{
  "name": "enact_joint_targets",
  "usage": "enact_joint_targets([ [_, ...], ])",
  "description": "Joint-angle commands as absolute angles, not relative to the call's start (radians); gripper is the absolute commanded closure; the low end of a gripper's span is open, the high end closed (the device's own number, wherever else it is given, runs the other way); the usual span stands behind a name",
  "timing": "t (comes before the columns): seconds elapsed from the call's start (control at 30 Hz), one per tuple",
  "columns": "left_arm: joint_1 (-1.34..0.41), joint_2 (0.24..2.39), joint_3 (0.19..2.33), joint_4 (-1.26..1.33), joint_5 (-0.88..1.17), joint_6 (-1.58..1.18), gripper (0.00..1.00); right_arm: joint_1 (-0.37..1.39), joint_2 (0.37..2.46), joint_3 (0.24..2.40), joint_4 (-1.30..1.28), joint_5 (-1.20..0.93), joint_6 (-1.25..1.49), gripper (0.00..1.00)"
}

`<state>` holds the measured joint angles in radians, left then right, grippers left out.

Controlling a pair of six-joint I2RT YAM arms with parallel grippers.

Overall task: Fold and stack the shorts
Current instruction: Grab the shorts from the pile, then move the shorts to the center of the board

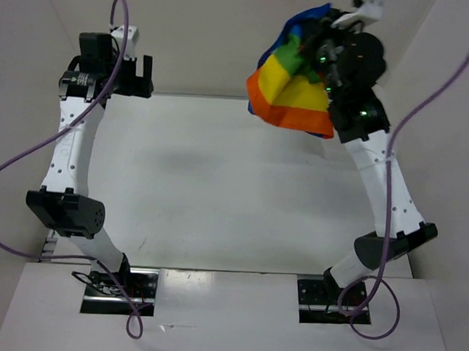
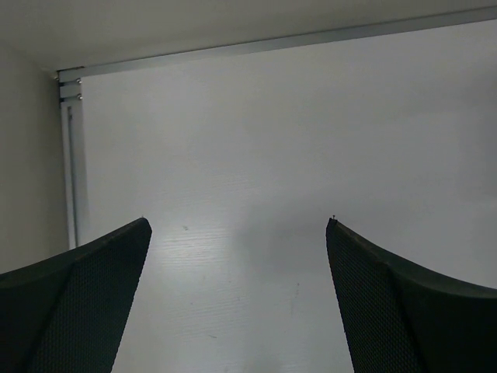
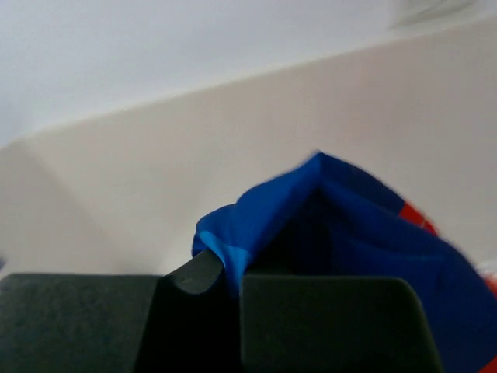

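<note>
The rainbow-striped shorts (image 1: 292,79) hang in the air at the back right, above the table's far edge. My right gripper (image 1: 326,50) is shut on them near their top. In the right wrist view the blue cloth of the shorts (image 3: 342,225) is pinched between the black fingers (image 3: 194,276), with a bit of red at the right. My left gripper (image 1: 137,74) is open and empty at the back left, raised over the table. In the left wrist view its fingers (image 2: 101,280) stand wide apart over bare table.
The white table (image 1: 218,182) is ringed by pale walls on the left, back and right. A metal rail (image 2: 70,155) runs along the table's left edge. Purple cables loop from both arms.
</note>
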<state>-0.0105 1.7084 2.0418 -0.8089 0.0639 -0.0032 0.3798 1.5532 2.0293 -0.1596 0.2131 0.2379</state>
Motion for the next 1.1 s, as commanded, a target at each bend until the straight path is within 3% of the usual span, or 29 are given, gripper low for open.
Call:
enact_joint_targets([
  [0.0, 0.012, 1.652, 1.979, -0.784, 0.065, 0.000, 0.00, 0.549, 1.701, 2.066, -0.193, 0.162, 0.276, 1.00],
  [0.1, 0.031, 1.629, 1.927, -0.764, 0.022, 0.000, 0.00, 0.641, 1.879, 2.190, -0.305, 0.253, 0.343, 0.93],
  [0.13, 0.031, 1.629, 1.916, -0.764, 0.021, 0.000, 0.00, 0.658, 1.970, 2.259, -0.330, 0.290, 0.395, 0.86],
  [0.17, 0.041, 1.629, 1.904, -0.755, 0.008, 0.000, 0.00, 0.684, 2.014, 2.294, -0.381, 0.302, 0.429, 0.56],
  [0.23, 0.054, 1.629, 1.890, -0.742, -0.001, 0.000, 0.00, 0.715, 2.094, 2.394, -0.413, 0.317, 0.469, 0.29],
  [0.27, 0.066, 1.629, 1.881, -0.712, -0.002, 0.000, 0.00, 0.733, 2.153, 2.422, -0.428, 0.334, 0.479, 0.11],
  [0.33, 0.066, 1.629, 1.861, -0.703, -0.031, 0.000, 0.00, 0.761, 2.183, 2.453, -0.437, 0.344, 0.479, 0.03],
  [0.47, 0.046, 1.618, 1.815, -0.667, 0.004, 0.000, 0.00, 0.759, 2.194, 2.447, -0.437, 0.440, 0.463, 0.01],
  [0.63, -0.086, 1.617, 1.758, -0.774, 0.178, 0.000, 0.00, 0.608, 2.152, 2.358, -0.437, 0.491, 0.463, 0.02],
  [0.77, -0.273, 1.638, 1.626, -0.785, 0.169, 0.000, 0.00, 0.511, 2.152, 2.237, -0.407, 0.399, 0.451, 0.20],
  [0.83, -0.383, 1.667, 1.577, -0.795, 0.156, 0.000, 0.00, 0.485, 2.221, 2.237, -0.397, 0.342, 0.451, 0.33],
  [0.93, -0.515, 1.698, 1.540, -0.785, 0.056, 0.000, 0.00, 0.454, 2.339, 2.302, -0.397, 0.267, 0.451, 0.43],
  [1.07, -0.560, 1.723, 1.471, -0.721, -0.096, 0.000, 0.00, 0.431, 2.442, 2.378, -0.397, 0.114, 0.478, 0.44],
])
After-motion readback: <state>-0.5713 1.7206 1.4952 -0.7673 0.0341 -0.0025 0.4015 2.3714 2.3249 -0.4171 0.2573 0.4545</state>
